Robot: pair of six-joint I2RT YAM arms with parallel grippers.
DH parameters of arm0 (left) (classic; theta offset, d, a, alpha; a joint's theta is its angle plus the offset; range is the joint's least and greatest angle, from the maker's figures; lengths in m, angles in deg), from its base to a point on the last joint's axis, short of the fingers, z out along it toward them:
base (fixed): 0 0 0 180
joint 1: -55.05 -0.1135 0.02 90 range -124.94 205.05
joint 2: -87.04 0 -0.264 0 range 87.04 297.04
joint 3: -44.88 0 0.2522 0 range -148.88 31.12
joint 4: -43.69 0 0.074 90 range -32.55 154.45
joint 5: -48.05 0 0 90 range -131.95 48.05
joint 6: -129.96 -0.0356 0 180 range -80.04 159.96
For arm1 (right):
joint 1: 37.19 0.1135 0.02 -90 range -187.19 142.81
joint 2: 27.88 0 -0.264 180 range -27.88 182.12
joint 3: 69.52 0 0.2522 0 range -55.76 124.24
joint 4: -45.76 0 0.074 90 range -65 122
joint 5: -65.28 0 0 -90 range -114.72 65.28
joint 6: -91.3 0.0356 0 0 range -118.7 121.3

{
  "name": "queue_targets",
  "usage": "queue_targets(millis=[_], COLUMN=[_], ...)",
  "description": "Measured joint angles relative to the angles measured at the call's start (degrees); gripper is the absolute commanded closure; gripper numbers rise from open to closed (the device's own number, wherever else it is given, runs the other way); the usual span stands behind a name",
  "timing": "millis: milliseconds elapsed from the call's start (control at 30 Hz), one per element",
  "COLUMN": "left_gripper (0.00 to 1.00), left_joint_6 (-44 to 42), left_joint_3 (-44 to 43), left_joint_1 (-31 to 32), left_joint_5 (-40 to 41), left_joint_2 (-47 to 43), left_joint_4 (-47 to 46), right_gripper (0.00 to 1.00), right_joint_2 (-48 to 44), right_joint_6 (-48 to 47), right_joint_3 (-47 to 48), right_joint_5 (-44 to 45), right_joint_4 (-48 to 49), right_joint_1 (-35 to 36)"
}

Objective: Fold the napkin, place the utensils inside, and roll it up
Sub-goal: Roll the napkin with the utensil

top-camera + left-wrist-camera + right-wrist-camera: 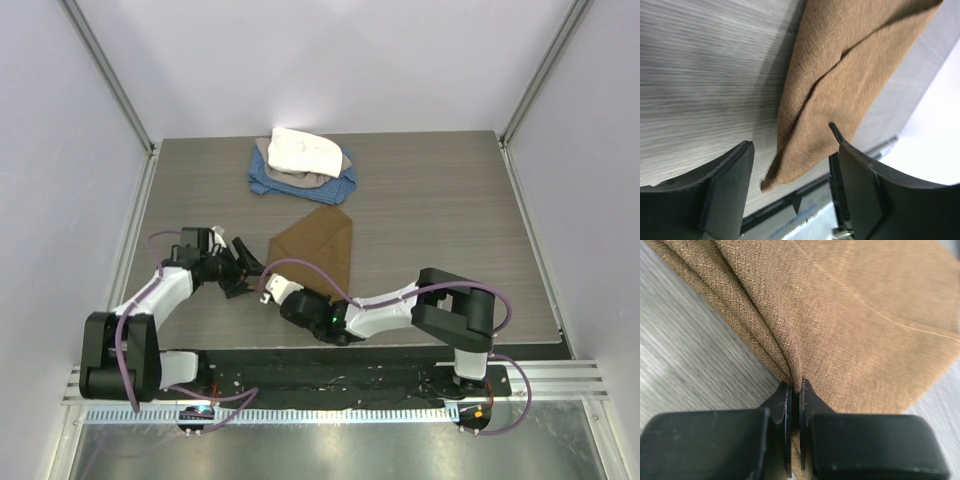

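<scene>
Right gripper [795, 390], with white and blue cloths [300, 160] piled well beyond it, is pinching the folded napkin [850, 315] by its corner between closed jaws, while left gripper [792, 150] is gaping empty beside it.

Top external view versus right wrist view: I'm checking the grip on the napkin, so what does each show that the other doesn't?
Only the top external view shows the left gripper, open beside the napkin's left corner, and a white cloth on a blue cloth at the far side. Only the right wrist view shows how the right gripper is pinched shut on the napkin's layered edge. Both show the tan napkin lying on the grey table.
</scene>
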Motion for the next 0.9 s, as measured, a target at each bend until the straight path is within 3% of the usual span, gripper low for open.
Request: queue_targets(millis=[400,633,733,900], left_gripper=[0.22,0.22,0.22,0.21], left_joint_6=[-0.09,-3.32,-3.45,-1.68], left_joint_3=[6.08,10.21,11.06,11.10], left_joint_1=[2.14,6.34,8.24,8.94], left_joint_5=[20.52,25.53,26.14,28.30], left_joint_2=[-17.33,-22.53,-22.49,-19.67], left_joint_4=[-4.37,-8.52,-10.80,-10.71], right_gripper=[0.99,0.99,0.99,0.57], right_joint_2=[1.14,6.80,8.44,8.28], right_joint_6=[6.12,9.60,9.92,10.34], right_joint_3=[16.65,26.25,28.48,27.78], right_joint_5=[-32.06,-49.64,-53.18,-54.16], right_joint_4=[-26.97,-38.07,-40.83,-41.86], right_joint_1=[-11.52,-18.51,-20.31,-20.55])
